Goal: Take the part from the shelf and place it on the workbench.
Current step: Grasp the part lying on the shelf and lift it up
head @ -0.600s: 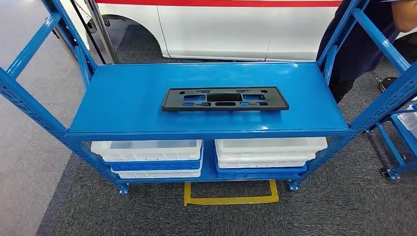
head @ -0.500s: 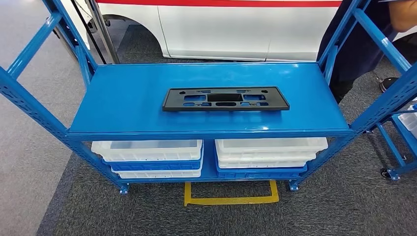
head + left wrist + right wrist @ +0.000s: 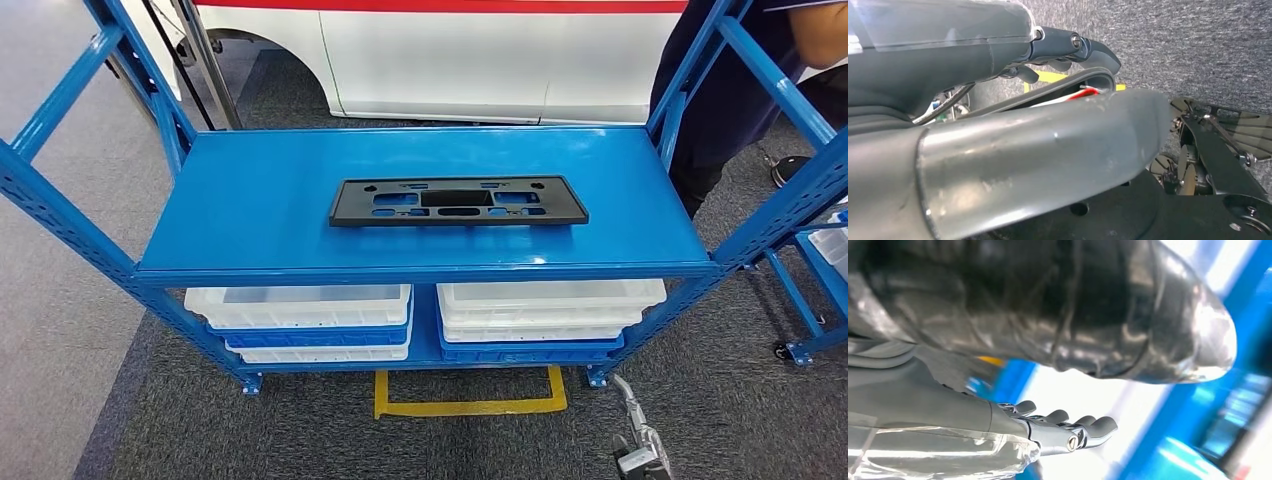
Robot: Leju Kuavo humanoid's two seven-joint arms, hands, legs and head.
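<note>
Head view: part flat on top shelf

Black part (image 3: 458,201) lies mid-shelf on blue shelf (image 3: 250,215), long axis left-right, no readable markings. Right hand (image 3: 640,455) pokes in near, low right; wrist view shows fingers (image 3: 1068,427) extended, empty. Left hand (image 3: 1048,55): fingers slightly curled, holding nothing

- Part (image 3: 458,201): a long, flat black plastic plate with rectangular cut-outs and small holes along it.
- It lies flat, lengthwise, near the middle of the blue shelf's (image 3: 250,215) top deck, slightly nearer that deck's front edge.
</note>
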